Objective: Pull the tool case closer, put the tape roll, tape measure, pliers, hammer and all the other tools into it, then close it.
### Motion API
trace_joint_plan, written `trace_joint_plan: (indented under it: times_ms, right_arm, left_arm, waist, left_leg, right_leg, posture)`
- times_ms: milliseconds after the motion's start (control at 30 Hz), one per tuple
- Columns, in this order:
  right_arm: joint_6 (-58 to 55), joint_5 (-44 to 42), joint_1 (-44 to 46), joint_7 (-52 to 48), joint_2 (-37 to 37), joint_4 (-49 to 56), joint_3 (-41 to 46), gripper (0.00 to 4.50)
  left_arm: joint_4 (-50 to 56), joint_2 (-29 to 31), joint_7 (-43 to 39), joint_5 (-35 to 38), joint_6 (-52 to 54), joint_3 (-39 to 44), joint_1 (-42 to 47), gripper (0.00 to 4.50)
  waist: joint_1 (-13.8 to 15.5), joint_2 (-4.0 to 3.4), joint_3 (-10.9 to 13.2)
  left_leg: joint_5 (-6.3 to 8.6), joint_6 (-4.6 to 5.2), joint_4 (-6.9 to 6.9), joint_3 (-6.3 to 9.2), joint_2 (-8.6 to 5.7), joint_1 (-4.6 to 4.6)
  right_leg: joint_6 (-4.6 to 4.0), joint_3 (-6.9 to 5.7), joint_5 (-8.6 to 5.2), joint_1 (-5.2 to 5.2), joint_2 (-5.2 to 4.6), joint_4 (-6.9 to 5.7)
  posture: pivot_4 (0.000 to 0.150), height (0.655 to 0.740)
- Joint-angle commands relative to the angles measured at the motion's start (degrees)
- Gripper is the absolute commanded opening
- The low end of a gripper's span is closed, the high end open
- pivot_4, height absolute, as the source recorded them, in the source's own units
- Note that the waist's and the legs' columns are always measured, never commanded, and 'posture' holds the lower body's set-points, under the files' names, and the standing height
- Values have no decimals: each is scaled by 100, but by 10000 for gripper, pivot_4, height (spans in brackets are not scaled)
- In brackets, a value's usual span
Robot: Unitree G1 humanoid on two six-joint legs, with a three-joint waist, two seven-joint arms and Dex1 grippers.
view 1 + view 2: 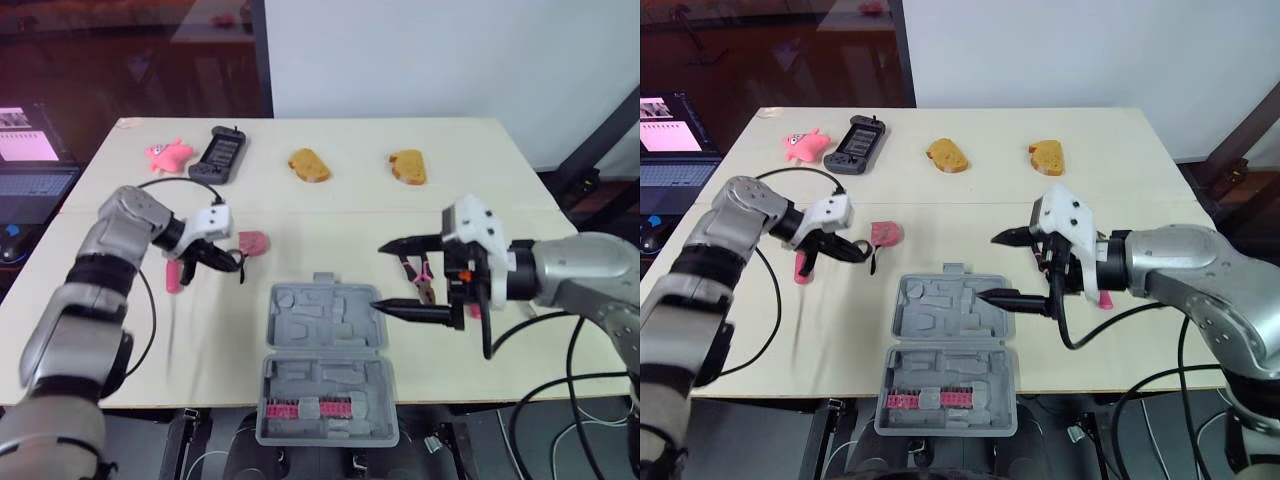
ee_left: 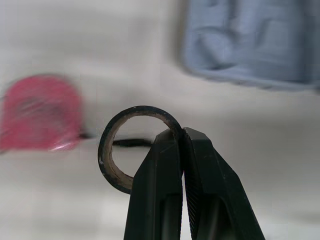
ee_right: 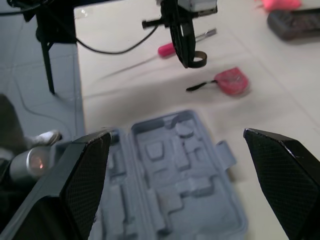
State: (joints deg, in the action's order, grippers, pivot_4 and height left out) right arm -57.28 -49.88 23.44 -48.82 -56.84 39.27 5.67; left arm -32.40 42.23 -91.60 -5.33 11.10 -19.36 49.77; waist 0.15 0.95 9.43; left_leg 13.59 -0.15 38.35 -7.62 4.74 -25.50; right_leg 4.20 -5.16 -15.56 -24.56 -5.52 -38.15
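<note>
Grey tool case (image 1: 327, 335) is lying open at the table's (image 1: 520, 200) near edge in the head view, right gripper (image 1: 378, 277) hanging wide open and empty over its right edge, while the left wrist view is showing the left gripper (image 2: 182, 137) clamping the black tape roll (image 2: 104, 150) by its rim, and the right wrist view is catching that roll near the pink tape measure (image 3: 231, 81).

Case (image 1: 325, 360) lower centre on tabletop (image 1: 500, 200). Tape measure (image 1: 253, 242) up-left of it; screwdriver (image 1: 173, 275) further left; tape roll (image 2: 140, 110) between them, in left claw (image 2: 182, 134). Pliers (image 1: 422, 280) right of case. Frame top: toy (image 1: 168, 153), remote (image 1: 220, 153), bread slices (image 1: 309, 165) in row.
</note>
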Motion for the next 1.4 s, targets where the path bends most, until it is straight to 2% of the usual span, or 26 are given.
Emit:
trace_joint_plan:
  times_ms: [33,133,300,400,533,700,967,1400]
  right_arm:
    - [-44,219,-230,80,-370,353,-10,45000]
    - [-107,213,-380,218,-436,460,14,45000]
    - [-223,112,-588,474,-371,600,161,45000]
    - [-258,75,-603,618,-328,633,161,45000]
    - [-261,96,-513,806,-274,612,76,45000]
    - [-311,36,-483,922,-261,612,75,45000]
    - [-349,53,-460,985,-297,577,86,45000]
    - [-270,151,-588,1059,-261,555,90,45000]
  left_arm:
    - [1591,291,-90,343,1074,-226,-171,189]
    - [2310,301,8,234,1505,-288,-439,189]
    - [2956,-102,549,216,2173,-425,-662,189]
    - [2941,-140,777,-183,1634,-866,-786,189]
    - [2442,-619,1100,-124,1627,-914,-631,189]
    - [1828,-939,1298,-71,1434,-835,-603,189]
    - [1259,-1046,1335,-259,857,-938,-458,189]
    - [1042,-1247,1314,-297,868,-908,-346,189]
  waist:
    - [19,0,0]
    - [25,-2,-1]
    - [53,0,0]
    - [55,-1,0]
    - [68,-1,0]
    - [55,-1,0]
    - [62,-1,0]
    - [59,-1,0]
  left_leg:
    - [0,0,0,0,0,-1]
    - [-1,0,8,1,-1,3]
    - [0,1,12,2,-3,4]
    - [0,1,14,1,-1,4]
    - [1,2,19,0,-1,2]
    - [9,16,49,6,6,-8]
    - [11,19,57,6,7,-9]
    - [13,23,62,7,7,-11]
  right_leg:
    - [0,0,0,0,0,0]
    - [0,1,0,3,1,0]
    - [2,4,0,7,3,-1]
    - [2,3,0,7,6,-1]
    - [1,3,-1,9,7,-1]
    - [2,3,-1,10,11,-4]
    - [2,3,-1,13,10,-6]
    - [2,3,-1,12,9,-6]
  posture:
    - [1500,7188]
    - [1500,7188]
    - [1500,7188]
    - [1500,7188]
    - [1500,7188]
    - [1500,7188]
    - [1500,7188]
    - [1500,7188]
